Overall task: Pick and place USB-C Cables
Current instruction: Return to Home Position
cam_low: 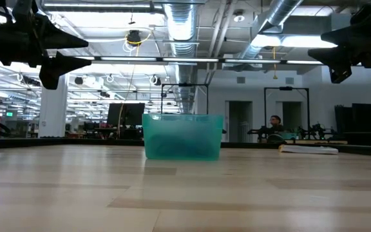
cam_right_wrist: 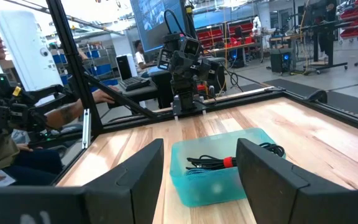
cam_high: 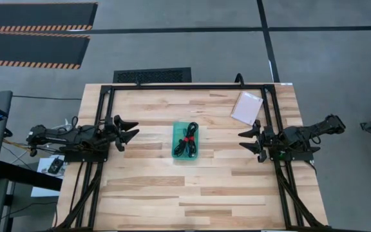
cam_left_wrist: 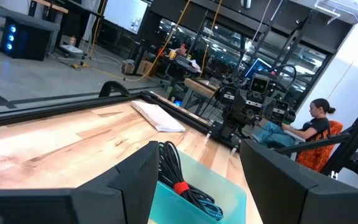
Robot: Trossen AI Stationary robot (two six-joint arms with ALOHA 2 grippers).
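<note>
The USB-C cables point(cam_high: 186, 139) are black bundled cords with a red tie, lying inside the translucent teal tray point(cam_high: 176, 153) at the table's middle. They also show in the left wrist view point(cam_left_wrist: 180, 180) and the right wrist view point(cam_right_wrist: 219, 163). My left gripper point(cam_high: 131, 131) hovers open above the table, left of the tray. My right gripper point(cam_high: 246, 140) hovers open to the tray's right. Both point at the tray and touch nothing. In the low view the tray point(cam_low: 183, 136) rests flat on the table.
A flat pale packet point(cam_high: 247, 107) lies near the table's far right corner. A black metal frame point(cam_high: 172, 86) runs around the table's far and side edges. Bare wood lies between each gripper and the tray. People sit in the room beyond the table.
</note>
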